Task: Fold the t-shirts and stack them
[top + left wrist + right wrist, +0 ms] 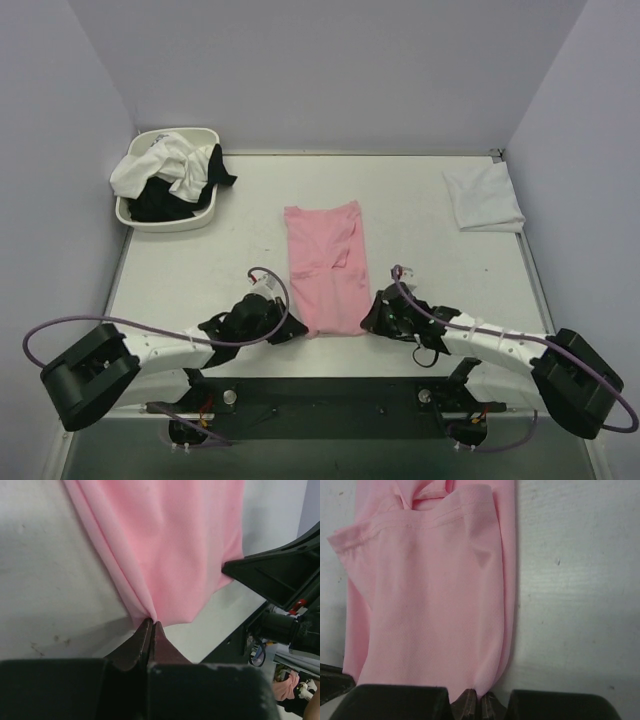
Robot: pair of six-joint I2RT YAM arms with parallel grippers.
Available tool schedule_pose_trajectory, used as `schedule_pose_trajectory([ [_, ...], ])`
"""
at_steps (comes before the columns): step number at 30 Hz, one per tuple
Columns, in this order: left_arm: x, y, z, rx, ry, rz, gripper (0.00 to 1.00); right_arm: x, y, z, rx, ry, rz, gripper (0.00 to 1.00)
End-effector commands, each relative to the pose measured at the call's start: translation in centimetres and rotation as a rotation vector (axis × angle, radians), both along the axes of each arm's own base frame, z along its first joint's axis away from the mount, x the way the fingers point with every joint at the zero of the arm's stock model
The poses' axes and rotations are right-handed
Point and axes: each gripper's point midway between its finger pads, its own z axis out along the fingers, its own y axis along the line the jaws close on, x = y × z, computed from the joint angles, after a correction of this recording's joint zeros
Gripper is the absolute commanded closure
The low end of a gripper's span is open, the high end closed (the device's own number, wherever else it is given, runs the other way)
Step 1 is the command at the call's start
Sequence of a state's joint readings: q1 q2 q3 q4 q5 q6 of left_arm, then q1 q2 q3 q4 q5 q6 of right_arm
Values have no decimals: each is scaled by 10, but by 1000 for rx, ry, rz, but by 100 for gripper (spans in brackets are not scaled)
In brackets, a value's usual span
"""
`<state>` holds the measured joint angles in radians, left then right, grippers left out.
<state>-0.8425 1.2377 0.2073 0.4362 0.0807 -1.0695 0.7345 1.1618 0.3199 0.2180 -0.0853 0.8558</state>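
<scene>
The pink shirt (325, 265) lies mid-table as a long strip. Its 6 o'clock hem is pinched at both corners, the left gripper (151, 630) and right gripper (480, 697) each clamped tight on cloth. Lift both corners level and carry them together toward 12 o'clock, side edges aligned.

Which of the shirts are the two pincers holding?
The pink shirt, spread mid-table: the left pincer and right pincer each pinch a near corner. The white shirt lies untouched far right; others fill the basin.
</scene>
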Motion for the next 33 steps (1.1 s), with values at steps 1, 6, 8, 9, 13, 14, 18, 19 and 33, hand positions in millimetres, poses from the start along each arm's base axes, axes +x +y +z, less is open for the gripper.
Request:
schedule_pose_trajectory([
  [1, -12, 19, 9, 65, -25, 113, 100, -21, -22, -6, -101, -31, -80, 100],
  [6, -25, 37, 33, 61, -53, 155, 100, -30, -23, 13, -118, -100, -77, 100],
  [8, -29, 40, 42, 58, -66, 156, 100, -32, -26, 19, -123, -119, -76, 100],
  [9, -29, 43, 49, 57, -76, 161, 100, -30, -26, 25, -117, -139, -79, 100],
  [13, -26, 43, 60, 64, -99, 160, 100, -19, -22, 52, -123, -205, -74, 100],
  [14, -25, 41, 64, 61, -108, 158, 100, -16, -21, 57, -127, -219, -75, 100],
  [18, -12, 36, 80, 92, -162, 168, 100, -2, -16, 76, -177, -271, -57, 100],
  [19, -8, 31, 94, 75, -184, 169, 100, 1, -16, 79, -184, -282, -61, 100],
  [33, 57, 13, 168, 85, -337, 203, 100, 59, -8, 151, -167, -379, -74, 100],
])
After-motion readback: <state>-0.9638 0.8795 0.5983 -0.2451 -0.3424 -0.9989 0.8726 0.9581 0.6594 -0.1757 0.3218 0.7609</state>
